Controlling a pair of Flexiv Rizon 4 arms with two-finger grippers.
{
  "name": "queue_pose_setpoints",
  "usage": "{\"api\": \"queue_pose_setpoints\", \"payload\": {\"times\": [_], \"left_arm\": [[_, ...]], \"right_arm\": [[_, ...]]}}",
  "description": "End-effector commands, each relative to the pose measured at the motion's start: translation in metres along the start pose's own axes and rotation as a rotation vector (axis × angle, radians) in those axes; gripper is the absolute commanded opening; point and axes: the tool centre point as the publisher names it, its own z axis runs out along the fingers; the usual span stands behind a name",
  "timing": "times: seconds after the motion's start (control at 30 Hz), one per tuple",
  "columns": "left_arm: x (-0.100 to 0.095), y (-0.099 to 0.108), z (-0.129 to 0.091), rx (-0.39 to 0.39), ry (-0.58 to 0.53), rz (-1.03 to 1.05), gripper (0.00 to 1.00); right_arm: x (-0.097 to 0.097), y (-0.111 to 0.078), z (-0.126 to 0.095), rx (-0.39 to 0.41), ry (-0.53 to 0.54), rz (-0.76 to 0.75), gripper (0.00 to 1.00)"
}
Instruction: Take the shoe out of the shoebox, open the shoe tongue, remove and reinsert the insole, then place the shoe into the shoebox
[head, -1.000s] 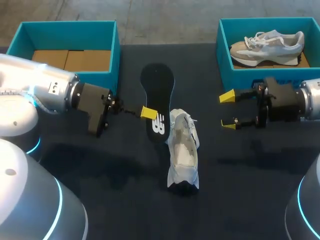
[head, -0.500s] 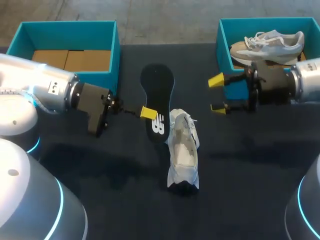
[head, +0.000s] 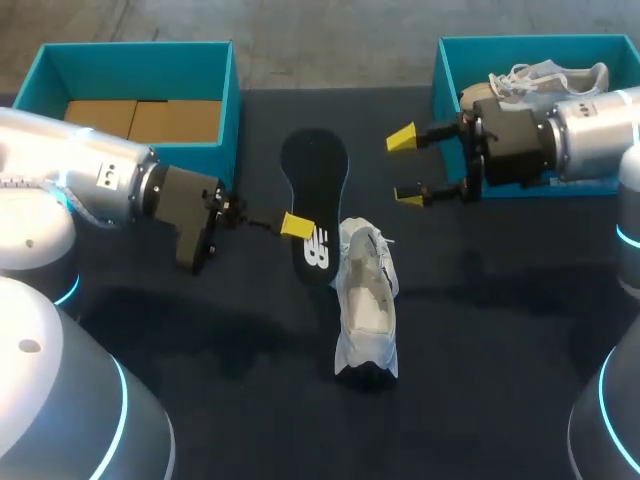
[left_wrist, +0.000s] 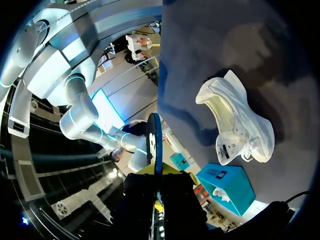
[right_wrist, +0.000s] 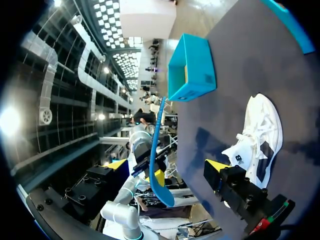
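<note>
Against a second ago: right hand (head: 406, 167) farther in toward the middle of the dark desk (head: 490, 340) and farther back, now level with the front wall of the right-side open teal cardboard shoebox (head: 447, 100). Fingers wide apart, nothing between them. No shift in the left hand (head: 294, 226), the long black foam insole (head: 315, 190) or the white lace-up shoe (head: 366, 300).

Left hand clamped on the insole's edge near its logo end. That end in the air, well higher than the white shoe; not touching. White shoe on the desk near the middle, opening up, outside both boxes.

Counted: two arms, two hands, two teal shoeboxes, two shoes, one insole. Second box, also open and teal (head: 225, 95), at the left side, brown card inside. Second shoe, grey and beige (head: 535, 72), in the right-side box, partly hidden behind the right arm.

From the left wrist only: insole (left_wrist: 154, 142) edge-on, rising from between the hand's fingers (left_wrist: 156, 200), white shoe (left_wrist: 237, 125) down on the desk.

From the right wrist only: both spread fingers of its own hand (right_wrist: 165, 170), and ahead, the insole (right_wrist: 154, 150) as a thin bowed strip.
</note>
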Motion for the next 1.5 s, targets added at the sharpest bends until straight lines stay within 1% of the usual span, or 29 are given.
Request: {"api": "queue_pose_setpoints", "payload": {"times": [0.03,0.13,0.3,0.7,1.03,1.07,1.13,1.17,1.2,1.27,1.37,1.5], "left_arm": [[0.001,0.0,0.001,-0.002,-0.001,0.003,0.0],[0.001,0.0,0.001,-0.002,-0.001,0.003,0.0],[0.001,0.0,0.001,-0.002,-0.001,0.003,0.0],[0.001,0.0,0.001,-0.002,-0.001,0.003,0.0],[0.001,0.0,0.001,-0.002,-0.001,0.003,0.0],[0.001,0.0,0.001,-0.002,-0.001,0.003,0.0],[0.001,0.0,0.001,-0.002,-0.001,0.003,0.0],[0.001,0.0,0.001,-0.002,-0.001,0.003,0.0],[0.001,0.0,0.001,-0.002,-0.001,0.003,0.0],[0.001,0.0,0.001,-0.002,-0.001,0.003,0.0],[0.001,0.0,0.001,-0.002,-0.001,0.003,0.0],[0.001,0.0,0.001,-0.002,-0.001,0.003,0.0]], "right_arm": [[0.005,0.008,0.009,0.005,-0.003,-0.002,1.0],[0.007,0.012,0.012,0.009,-0.007,-0.004,1.0],[0.004,0.019,0.019,0.02,-0.005,0.008,1.0],[0.009,0.027,0.034,0.044,-0.004,0.003,1.0],[0.013,0.032,0.045,0.05,-0.044,0.017,1.0],[0.013,0.032,0.046,0.05,-0.045,0.017,0.89],[0.014,0.031,0.047,0.05,-0.058,0.016,0.75],[0.014,0.031,0.047,0.05,-0.057,0.016,0.62],[0.015,0.031,0.048,0.051,-0.058,0.016,0.58],[0.016,0.031,0.049,0.052,-0.062,0.015,0.57],[0.017,0.03,0.051,0.054,-0.072,0.015,0.61],[0.018,0.03,0.055,0.057,-0.087,0.019,0.62]]}}
